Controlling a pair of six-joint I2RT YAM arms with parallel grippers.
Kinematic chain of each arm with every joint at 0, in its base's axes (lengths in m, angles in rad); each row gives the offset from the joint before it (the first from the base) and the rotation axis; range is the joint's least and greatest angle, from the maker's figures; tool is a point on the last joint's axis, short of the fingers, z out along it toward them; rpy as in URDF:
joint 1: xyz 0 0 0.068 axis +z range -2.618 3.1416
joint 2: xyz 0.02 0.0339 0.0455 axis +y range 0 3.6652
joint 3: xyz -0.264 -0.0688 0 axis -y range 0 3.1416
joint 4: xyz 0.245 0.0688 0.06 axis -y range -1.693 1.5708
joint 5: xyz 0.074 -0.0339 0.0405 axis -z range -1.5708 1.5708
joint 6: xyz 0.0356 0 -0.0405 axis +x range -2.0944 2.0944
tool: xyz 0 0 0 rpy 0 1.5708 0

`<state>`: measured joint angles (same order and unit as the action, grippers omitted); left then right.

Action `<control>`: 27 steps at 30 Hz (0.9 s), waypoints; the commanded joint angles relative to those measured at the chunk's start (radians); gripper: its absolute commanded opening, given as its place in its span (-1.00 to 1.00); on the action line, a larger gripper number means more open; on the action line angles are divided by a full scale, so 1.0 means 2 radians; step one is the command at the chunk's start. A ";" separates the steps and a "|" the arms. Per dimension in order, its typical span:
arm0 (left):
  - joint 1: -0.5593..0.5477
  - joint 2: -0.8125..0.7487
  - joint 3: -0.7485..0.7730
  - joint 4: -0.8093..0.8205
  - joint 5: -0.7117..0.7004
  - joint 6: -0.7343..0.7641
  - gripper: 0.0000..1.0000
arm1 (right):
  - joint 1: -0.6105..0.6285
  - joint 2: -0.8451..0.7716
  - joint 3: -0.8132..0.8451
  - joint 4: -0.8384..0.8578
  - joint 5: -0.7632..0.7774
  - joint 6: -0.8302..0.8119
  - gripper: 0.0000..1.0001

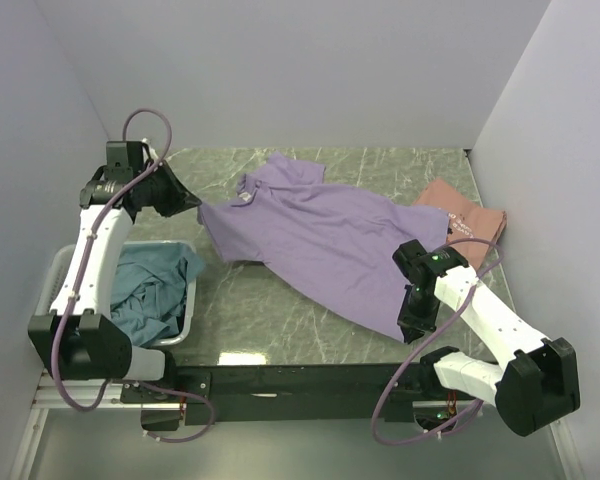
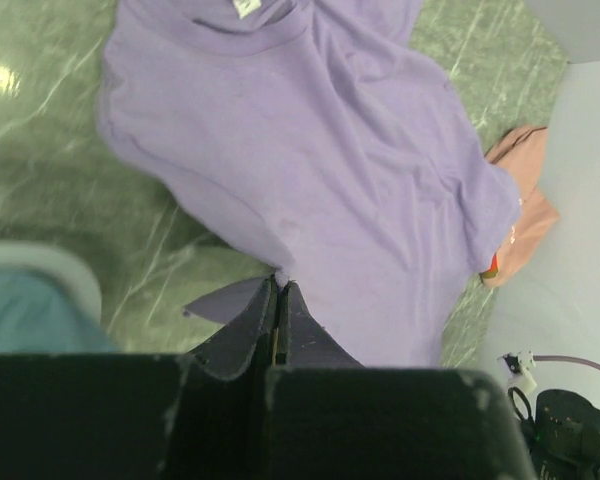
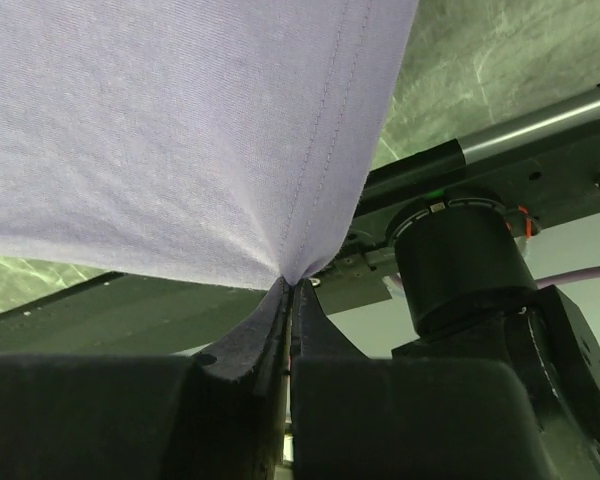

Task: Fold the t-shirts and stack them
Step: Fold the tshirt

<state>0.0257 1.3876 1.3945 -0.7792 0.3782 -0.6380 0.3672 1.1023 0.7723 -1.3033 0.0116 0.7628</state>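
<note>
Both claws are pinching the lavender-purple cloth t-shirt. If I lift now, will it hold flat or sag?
Likely floppy: the lavender-purple cloth t-shirt puckers into a point at the right claw. Probably light: the left claw holds just an edge. Its wrinkled middle should sag between them.

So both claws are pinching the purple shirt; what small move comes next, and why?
Probably draw the arms slightly apart to pull the cloth taut. The left gripper is shut on one edge of the purple shirt, the right gripper on its hem corner, yet the shirt lies wrinkled and skewed on the table, too rumpled to fold.
</note>
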 commanded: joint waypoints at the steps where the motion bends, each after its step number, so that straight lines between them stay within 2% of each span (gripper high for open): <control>1: 0.002 -0.043 0.000 -0.048 -0.030 0.001 -0.99 | 0.004 -0.007 0.013 -0.029 -0.002 -0.016 -1.00; 7: 0.002 -0.087 -0.002 -0.124 -0.066 0.015 -0.99 | 0.004 -0.009 0.010 -0.032 -0.016 -0.022 -1.00; 13: 0.002 -0.145 -0.042 -0.156 -0.078 -0.002 -0.99 | 0.005 -0.007 0.010 -0.031 -0.027 -0.034 -1.00; 19: 0.002 -0.149 -0.052 -0.163 -0.086 -0.001 -0.99 | 0.005 -0.007 0.008 -0.022 -0.031 -0.038 -1.00; 27: 0.002 -0.125 -0.057 -0.122 -0.064 -0.012 -0.99 | 0.003 -0.010 -0.006 0.015 -0.066 -0.017 -1.00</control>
<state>0.0257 1.1282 1.2865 -1.0805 0.2340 -0.6479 0.3687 1.1019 0.7677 -1.2984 -0.0875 0.7120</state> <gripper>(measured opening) 0.015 0.009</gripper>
